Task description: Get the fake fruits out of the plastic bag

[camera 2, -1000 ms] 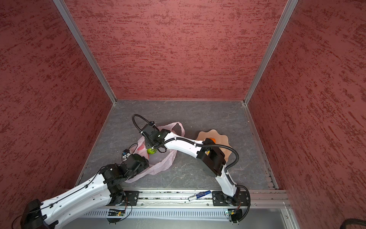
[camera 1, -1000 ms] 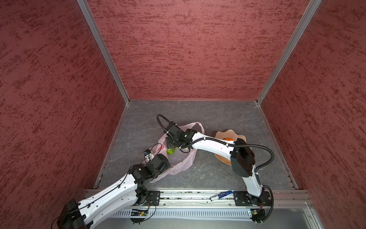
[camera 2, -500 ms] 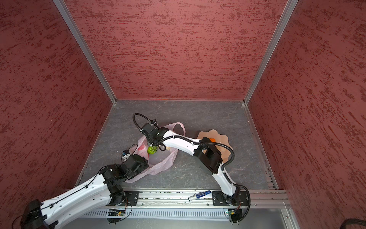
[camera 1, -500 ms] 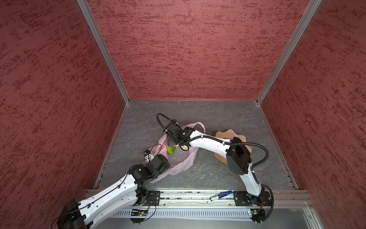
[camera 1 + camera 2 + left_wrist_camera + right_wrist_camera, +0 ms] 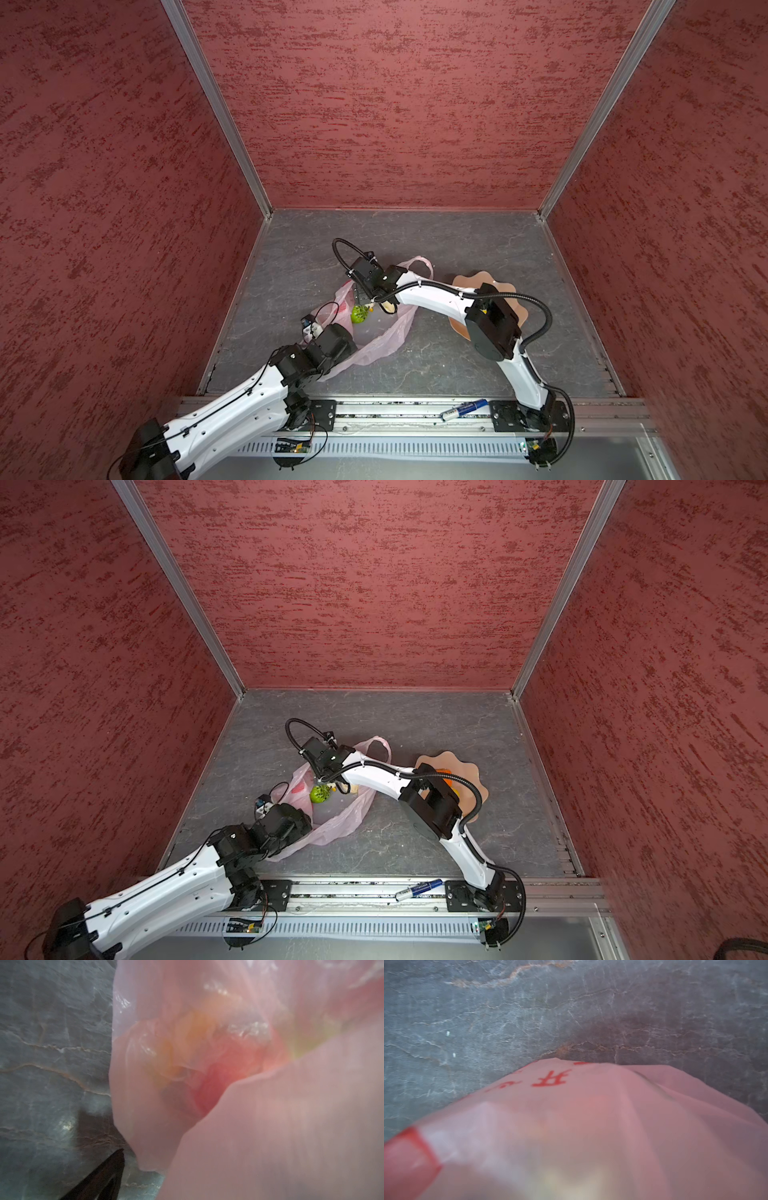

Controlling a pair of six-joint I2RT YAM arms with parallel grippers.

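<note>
Early days: one orange fruit sits in the bowl, at three o'clock from the bag. Still bagged: green ball, cream piece and more. The left gripper gapes empty at its eight o'clock edge; the right gripper is inside, jaws unreadable.

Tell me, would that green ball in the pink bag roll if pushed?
Probably: the green ball looks round, so it should roll. The plastic bag lies slack around it, likely stopping it soon. Its seemingly bumpy skin may aid grip.
</note>
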